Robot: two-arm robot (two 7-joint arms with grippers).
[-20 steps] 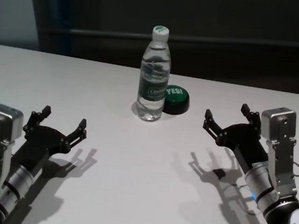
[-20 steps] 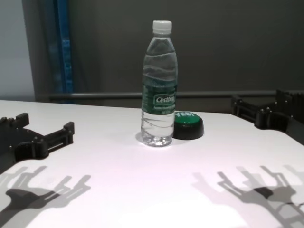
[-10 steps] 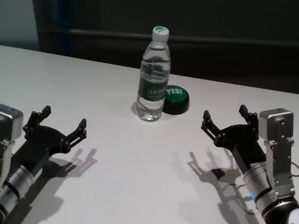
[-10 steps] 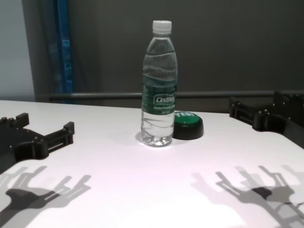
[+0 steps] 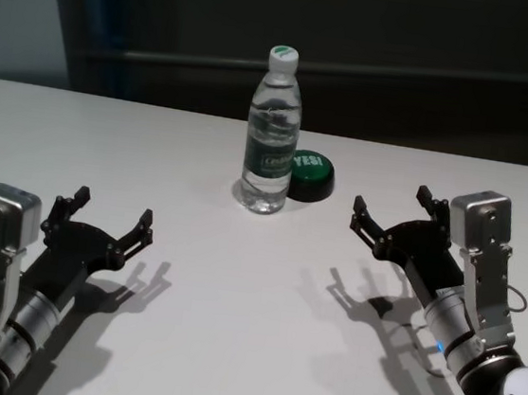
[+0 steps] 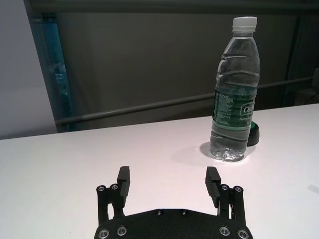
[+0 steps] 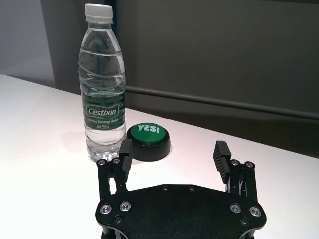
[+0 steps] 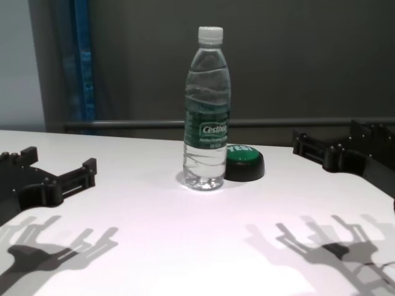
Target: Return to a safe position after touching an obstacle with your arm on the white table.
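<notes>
The obstacle, a clear water bottle [image 5: 269, 150] with a white cap and dark green label, stands upright at the back middle of the white table [image 5: 233, 299]. It also shows in the chest view [image 8: 207, 123], left wrist view [image 6: 234, 99] and right wrist view [image 7: 103, 89]. My left gripper [image 5: 113, 207] is open and empty, low over the near left of the table, well short of the bottle. My right gripper [image 5: 390, 200] is open and empty, to the right of the bottle and apart from it. Nothing touches the bottle.
A low round green button [image 5: 310, 174] on a black base, marked YES, sits right beside the bottle on its right side; it lies between the bottle and my right gripper [image 7: 173, 147]. A dark wall with a rail runs behind the table's far edge.
My right gripper has shifted slightly left, toward the table's middle and the bottle. The left arm and the bottle have not moved.
</notes>
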